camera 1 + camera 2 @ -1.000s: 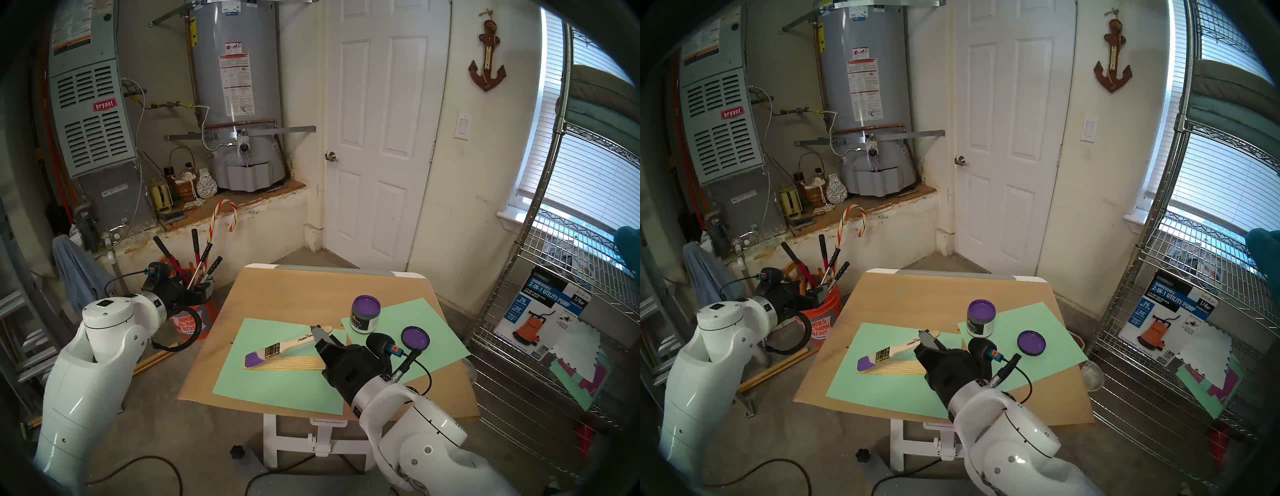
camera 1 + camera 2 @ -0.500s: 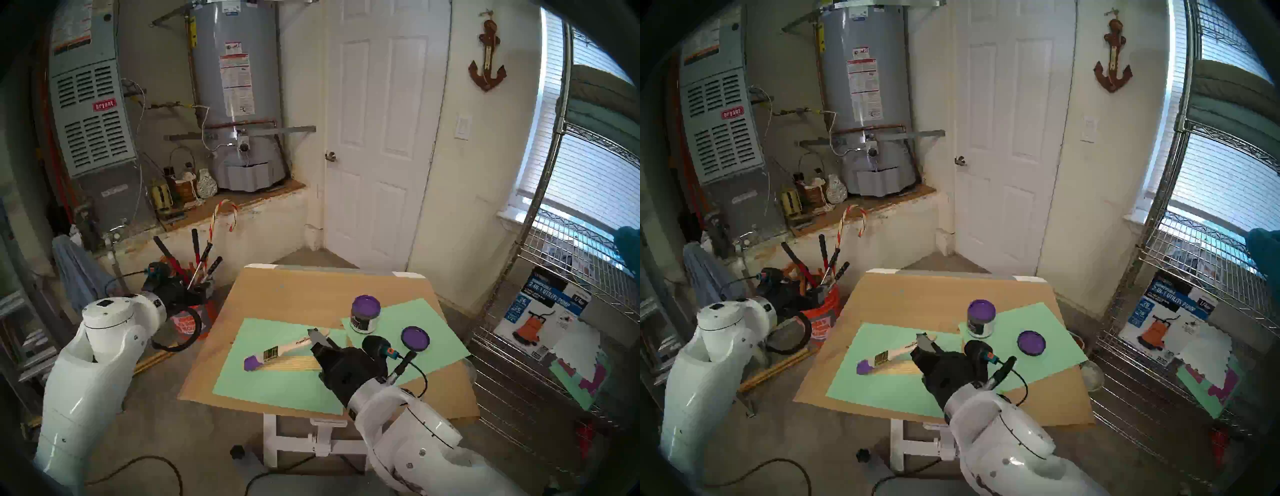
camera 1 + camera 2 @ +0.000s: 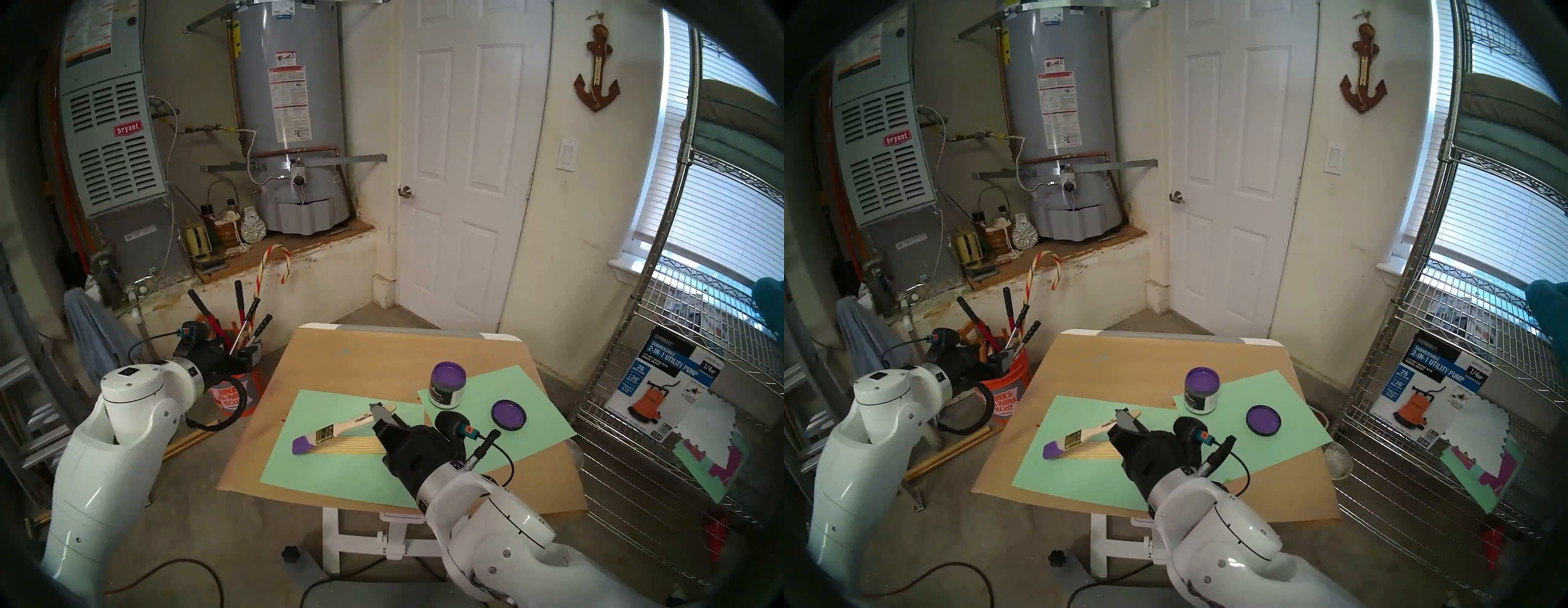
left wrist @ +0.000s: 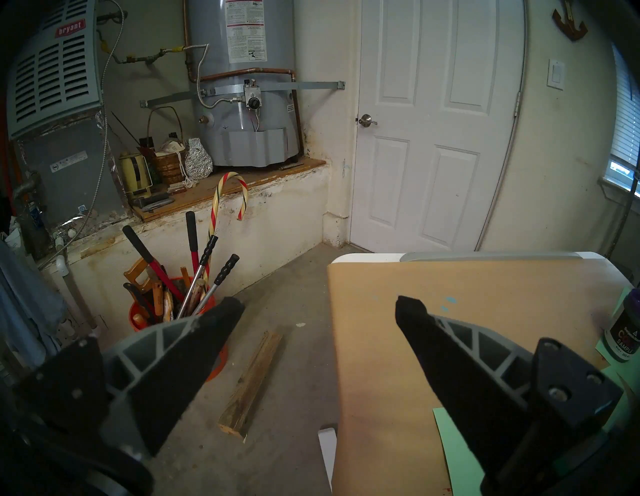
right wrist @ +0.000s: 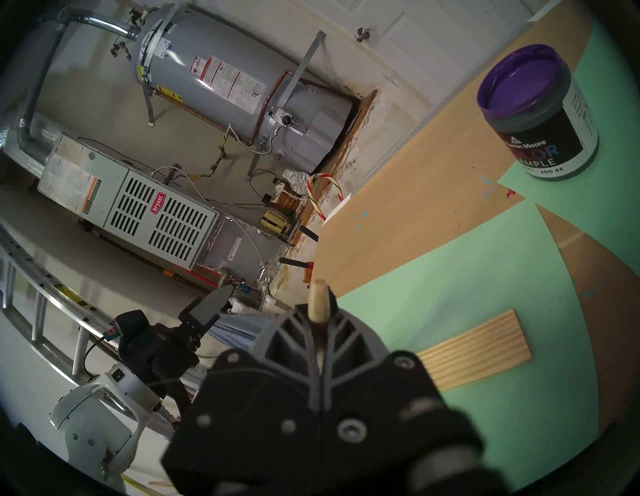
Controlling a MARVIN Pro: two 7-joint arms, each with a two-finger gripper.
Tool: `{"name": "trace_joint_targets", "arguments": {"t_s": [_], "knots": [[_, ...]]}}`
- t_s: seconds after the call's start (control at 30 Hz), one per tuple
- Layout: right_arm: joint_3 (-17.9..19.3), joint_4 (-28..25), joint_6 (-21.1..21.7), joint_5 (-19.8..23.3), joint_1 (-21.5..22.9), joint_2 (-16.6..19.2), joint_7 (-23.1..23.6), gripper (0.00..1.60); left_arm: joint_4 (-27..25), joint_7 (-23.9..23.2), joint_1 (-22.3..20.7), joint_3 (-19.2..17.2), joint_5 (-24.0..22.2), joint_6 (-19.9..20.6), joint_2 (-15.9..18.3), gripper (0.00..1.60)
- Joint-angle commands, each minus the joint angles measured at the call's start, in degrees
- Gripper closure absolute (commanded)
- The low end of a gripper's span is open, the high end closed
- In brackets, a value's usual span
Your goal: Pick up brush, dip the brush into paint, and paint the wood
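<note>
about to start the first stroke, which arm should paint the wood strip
Right. The right gripper is shut on the brush, whose purple-loaded bristles sit at the left end of the wood strip. The left gripper is open, empty, and off the table's left side.

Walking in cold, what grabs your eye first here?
Probably the vivid purple: the open paint jar and its lid on the mint-green paper on the table. Next, the right gripper, shut on a brush whose purple bristles sit at the left end of a bare striped wood strip. Behind looms a grey water heater.
</note>
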Motion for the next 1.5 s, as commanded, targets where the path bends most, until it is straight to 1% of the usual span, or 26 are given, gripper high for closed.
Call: {"name": "trace_joint_targets", "arguments": {"t_s": [0.0, 0.77, 1.27, 1.47], "knots": [[-1.80, -0.17, -1.99, 0.35, 3.25, -0.44, -0.83, 1.60, -0.98, 0.10, -0.27, -0.64, -0.11, -0.17, 0.06, 0.00], [-5.62, 1.21, -6.12, 1.35, 6.63, 0.99, -4.83, 1.60, -0.99, 0.11, -0.26, -0.65, -0.12, -0.16, 0.05, 0.00], [-6.96, 2.06, -7.27, 2.07, 7.87, 1.27, -6.63, 1.60, -1.00, 0.11, -0.26, -0.66, -0.12, -0.16, 0.05, 0.00], [-6.83, 2.31, -7.19, 1.83, 7.77, 1.14, -7.48, 1.60, -1.00, 0.12, -0.25, -0.66, -0.12, -0.16, 0.05, 0.00]]}}
